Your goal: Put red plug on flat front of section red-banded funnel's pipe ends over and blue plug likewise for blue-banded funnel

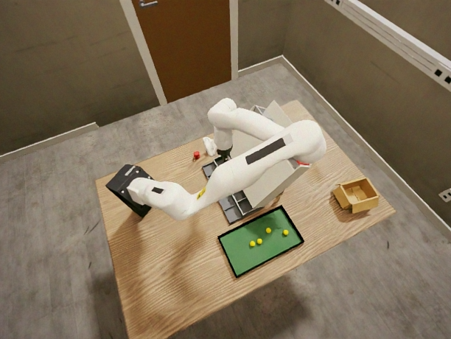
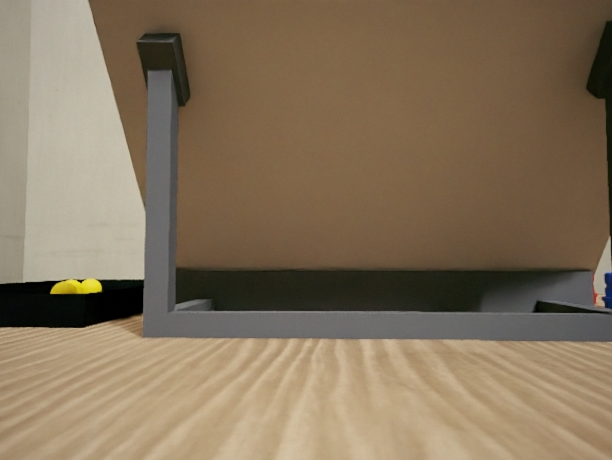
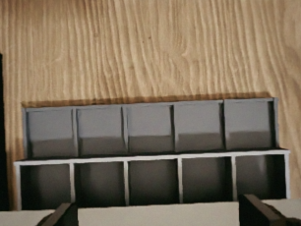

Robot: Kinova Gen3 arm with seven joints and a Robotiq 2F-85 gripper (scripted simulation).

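My gripper (image 1: 224,158) (image 3: 158,214) is open and empty, pointing down above the cover's lower edge and the row of sections. The red plug (image 1: 197,155) stands on the table beyond the row's far end. The blue plug (image 2: 608,290) shows only at the right edge of the exterior view; in the top view the arm hides it. In the wrist view five flat front parts (image 3: 149,120) lie before five deeper compartments (image 3: 152,182), with no plug or marble visible. The cover (image 1: 270,184) (image 2: 375,150) hides the pipes. Several yellow marbles (image 1: 268,230) lie in the green tray (image 1: 239,261).
A bit of red (image 1: 303,163) shows beside the arm at the cover's upper edge; the funnels are mostly hidden. An open cardboard box (image 1: 365,206) stands at the table's right. The arm spans over the cover from its black base (image 1: 127,184) at the left.
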